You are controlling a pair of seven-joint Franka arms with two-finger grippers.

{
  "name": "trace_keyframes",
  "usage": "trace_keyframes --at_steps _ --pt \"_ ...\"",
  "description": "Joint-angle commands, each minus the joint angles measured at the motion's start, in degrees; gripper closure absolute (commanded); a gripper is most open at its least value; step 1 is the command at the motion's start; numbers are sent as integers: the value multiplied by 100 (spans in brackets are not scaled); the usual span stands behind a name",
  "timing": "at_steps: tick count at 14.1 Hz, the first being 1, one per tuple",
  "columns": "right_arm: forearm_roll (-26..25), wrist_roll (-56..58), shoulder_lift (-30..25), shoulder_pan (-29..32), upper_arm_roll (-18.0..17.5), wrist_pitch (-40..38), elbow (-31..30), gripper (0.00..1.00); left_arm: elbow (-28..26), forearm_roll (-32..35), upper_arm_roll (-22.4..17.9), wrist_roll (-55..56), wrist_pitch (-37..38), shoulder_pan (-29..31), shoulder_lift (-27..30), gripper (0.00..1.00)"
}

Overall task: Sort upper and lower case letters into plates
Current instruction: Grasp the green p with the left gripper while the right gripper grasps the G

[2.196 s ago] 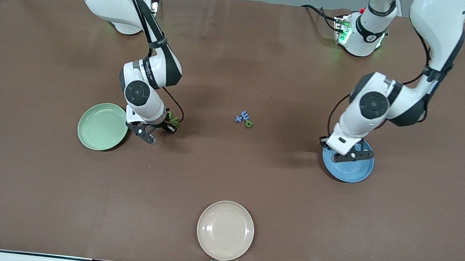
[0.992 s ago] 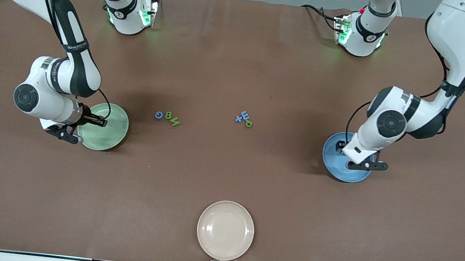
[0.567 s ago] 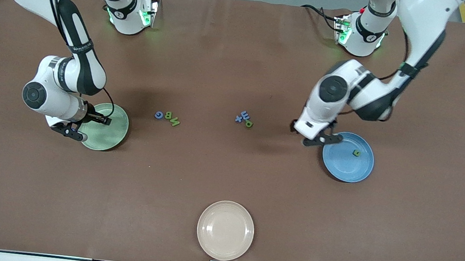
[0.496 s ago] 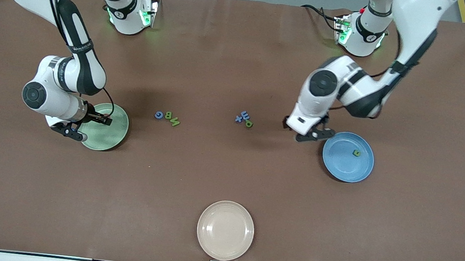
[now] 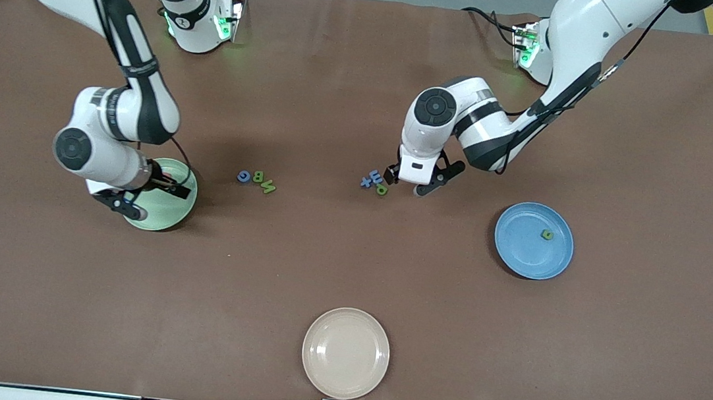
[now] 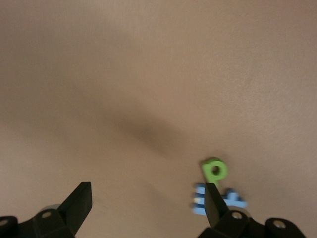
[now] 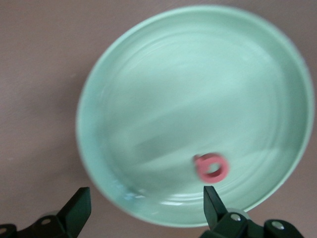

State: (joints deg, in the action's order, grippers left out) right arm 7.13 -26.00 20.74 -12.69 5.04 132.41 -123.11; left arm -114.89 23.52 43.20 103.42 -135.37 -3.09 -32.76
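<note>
- Hovering over the pale green plate (image 5: 165,206) at the right arm's end of the table is my right gripper (image 5: 150,198), its fingers spread wide with nothing between them.
- In that plate lies one small pink ring-shaped letter (image 7: 212,167), seen in the right wrist view; I cannot read which letter it is.
- The bright blue plate (image 5: 523,251) sits toward the left arm's end of the table and holds one small green letter (image 5: 547,234), too small to read.
- The cream-white plate (image 5: 345,353) is the nearest to the front camera and holds nothing.
- My left gripper (image 5: 416,183) hangs over the table just beside the middle cluster, fingers apart and holding nothing.
- That cluster is a green "p" (image 6: 215,170) touching a blue "m" (image 6: 200,199) and a blue cross-shaped piece (image 5: 365,182).
- Between the cluster and the green plate lie a blue "G" (image 5: 244,176), a green "B" (image 5: 258,176) and a green "N" (image 5: 269,186) in a row.
- Compared with half a second ago, my left gripper has moved from the edge of the blue plate to the middle cluster; my right gripper has shifted only slightly over the green plate.
- The letters on the table have not moved.
</note>
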Motion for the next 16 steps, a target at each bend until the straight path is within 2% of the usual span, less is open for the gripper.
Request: trace_keyframes --at_steps 1,3,8,10,14,16 --pt "51 -677 -88 -417 15 257 -125 0 142 100 -22 1116 -453 -34 -282 0" --pt "51 -1159 -52 -742 15 556 -143 0 221 100 -127 1381 -516 -200 -362 0" --pt "51 -2127 167 -1323 24 1329 -379 0 686 100 -1058 1953 -534 -1237 -581 0" --pt "51 -2374 203 -1472 24 1655 -599 0 801 100 -1121 1962 -543 -1326 -696 0" --pt "51 -2699 194 -1736 33 1814 -890 3 845 292 -1138 1954 -631 -1335 -819 0" --pt "51 -2717 185 -1745 33 1928 -1039 3 881 363 -1138 1954 -631 -1335 -898 6"
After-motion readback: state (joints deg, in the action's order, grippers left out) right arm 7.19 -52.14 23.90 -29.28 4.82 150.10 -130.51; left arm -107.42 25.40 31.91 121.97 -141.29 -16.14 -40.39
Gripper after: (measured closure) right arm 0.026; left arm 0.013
